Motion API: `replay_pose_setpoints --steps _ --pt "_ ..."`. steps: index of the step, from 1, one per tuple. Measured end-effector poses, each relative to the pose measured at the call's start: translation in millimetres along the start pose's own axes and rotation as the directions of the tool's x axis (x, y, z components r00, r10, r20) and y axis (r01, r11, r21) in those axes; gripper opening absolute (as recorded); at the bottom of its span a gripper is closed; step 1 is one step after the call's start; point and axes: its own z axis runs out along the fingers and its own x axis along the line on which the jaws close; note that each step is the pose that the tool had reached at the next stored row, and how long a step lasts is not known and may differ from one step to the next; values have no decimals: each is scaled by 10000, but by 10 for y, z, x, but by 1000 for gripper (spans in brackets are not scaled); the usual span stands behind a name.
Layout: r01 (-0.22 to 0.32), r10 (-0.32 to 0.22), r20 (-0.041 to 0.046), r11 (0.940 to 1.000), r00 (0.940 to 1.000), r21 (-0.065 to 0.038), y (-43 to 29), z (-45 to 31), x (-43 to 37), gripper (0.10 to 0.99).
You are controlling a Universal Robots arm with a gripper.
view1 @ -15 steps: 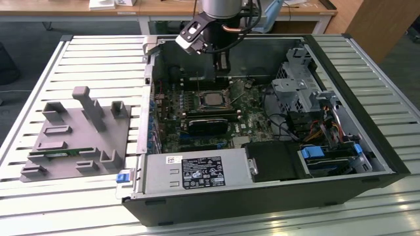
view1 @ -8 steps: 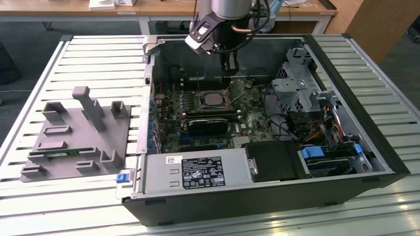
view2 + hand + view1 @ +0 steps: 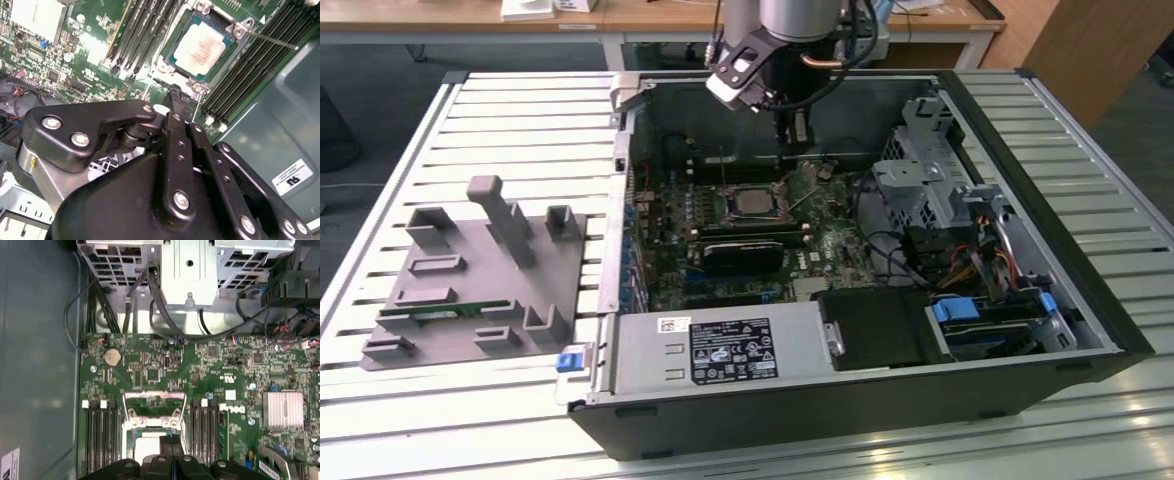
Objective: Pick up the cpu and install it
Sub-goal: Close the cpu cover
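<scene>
In the open case [image 3: 854, 410], the silver-grey square cpu [image 3: 206, 45] lies socketed; pincer [image 3: 175, 95] pressed together, empty.

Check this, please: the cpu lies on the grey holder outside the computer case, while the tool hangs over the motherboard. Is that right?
Not quite. In the exterior view the cpu lies on the motherboard, inside the computer case; the tool does hang over the motherboard.

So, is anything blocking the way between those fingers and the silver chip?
Nothing visible does. The cpu already lies in the socket, uncovered, and the shut fingers hang above it with open air between.
</scene>
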Motion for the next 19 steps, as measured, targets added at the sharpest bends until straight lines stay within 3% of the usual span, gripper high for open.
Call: replay_pose_setpoints --steps 19 --pt "0 0 -2 10000 10000 -1 171 24 4 106"
